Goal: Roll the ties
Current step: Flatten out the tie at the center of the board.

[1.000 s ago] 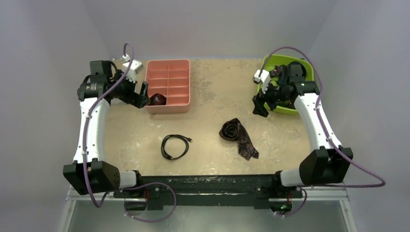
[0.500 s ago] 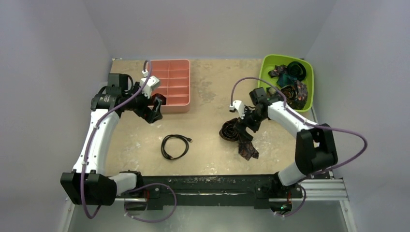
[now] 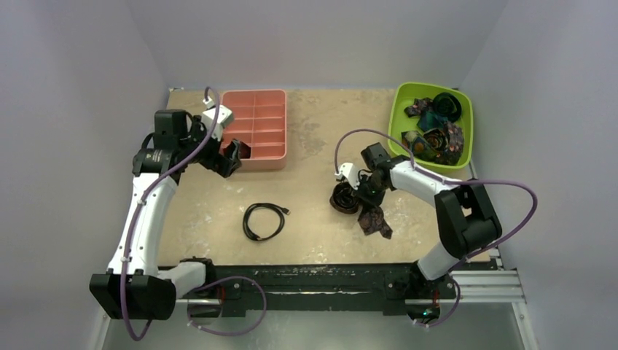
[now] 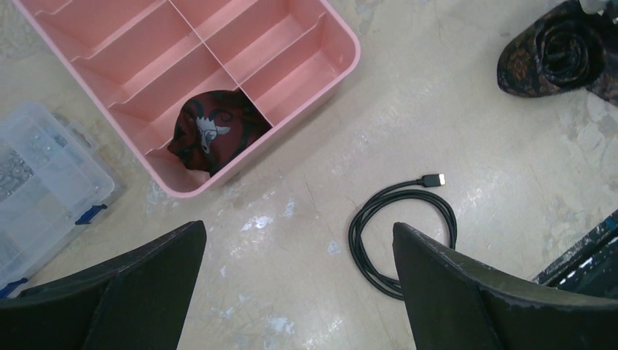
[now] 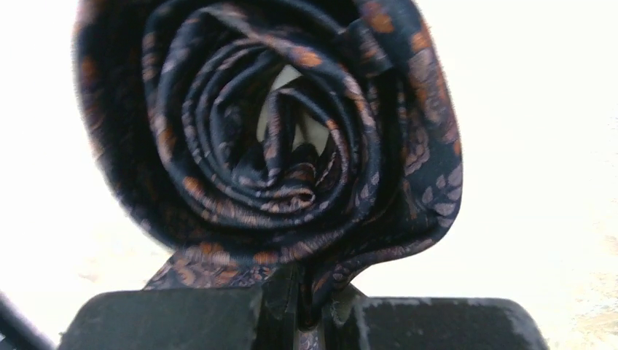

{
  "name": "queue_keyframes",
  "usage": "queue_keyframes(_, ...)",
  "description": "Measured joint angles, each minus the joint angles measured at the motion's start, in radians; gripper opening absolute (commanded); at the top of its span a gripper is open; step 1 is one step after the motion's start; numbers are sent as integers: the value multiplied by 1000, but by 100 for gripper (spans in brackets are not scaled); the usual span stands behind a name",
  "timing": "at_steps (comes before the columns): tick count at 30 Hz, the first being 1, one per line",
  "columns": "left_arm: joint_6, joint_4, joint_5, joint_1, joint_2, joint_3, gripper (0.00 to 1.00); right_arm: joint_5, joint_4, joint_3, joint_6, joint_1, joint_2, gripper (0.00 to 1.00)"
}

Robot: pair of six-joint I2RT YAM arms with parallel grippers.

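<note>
Pinching the half-rolled tie [image 5: 270,138] with my right pincer [image 5: 302,310] clamped on its outer wrap; its loose tail [image 3: 374,219] runs near-right, my left pincer [image 4: 297,235] gaping empty, well apart

I see the brown tie [image 5: 277,146] coiled most of the way on the table [image 3: 313,146], its loose tail lying flat and its outer wrap pinched in the right gripper [image 5: 302,317]. A maroon roll [image 4: 211,131] sits in a corner compartment of the tray [image 4: 348,55]. More ties [image 3: 437,127], teal and multicolour, are heaped in the bin [image 3: 396,109].
</note>
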State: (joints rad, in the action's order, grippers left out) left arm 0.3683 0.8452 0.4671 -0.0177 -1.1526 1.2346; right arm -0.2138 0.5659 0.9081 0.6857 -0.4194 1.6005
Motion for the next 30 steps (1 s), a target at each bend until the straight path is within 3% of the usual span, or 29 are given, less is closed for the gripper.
queue_keyframes(4,-77,-80,31,35,13,-23,100,-117,204,130,30,1,-13,0)
queue_keyframes(7,-149,-151,64,54,-5,-23,99,-272,290,371,21,-32,-37,0)
queue_keyframes(10,-205,-196,109,55,-40,-15,98,-417,290,665,-35,-96,-33,0)
queue_keyframes(13,-235,-208,154,55,-77,3,97,-588,196,871,-201,-114,-46,0)
queue_keyframes(16,-221,-207,181,53,-73,4,95,-696,190,909,-302,22,-76,0)
queue_keyframes(19,-159,-200,190,32,-45,-11,94,-667,303,867,-236,228,-63,0)
queue_keyframes(22,-72,-192,193,-19,23,-84,92,-520,391,612,-65,386,-58,0)
queue_keyframes(26,32,-166,180,-98,64,-163,90,-258,500,230,186,499,-72,0)
queue_keyframes(30,128,-171,142,-186,63,-237,89,-66,603,36,422,562,-243,0)
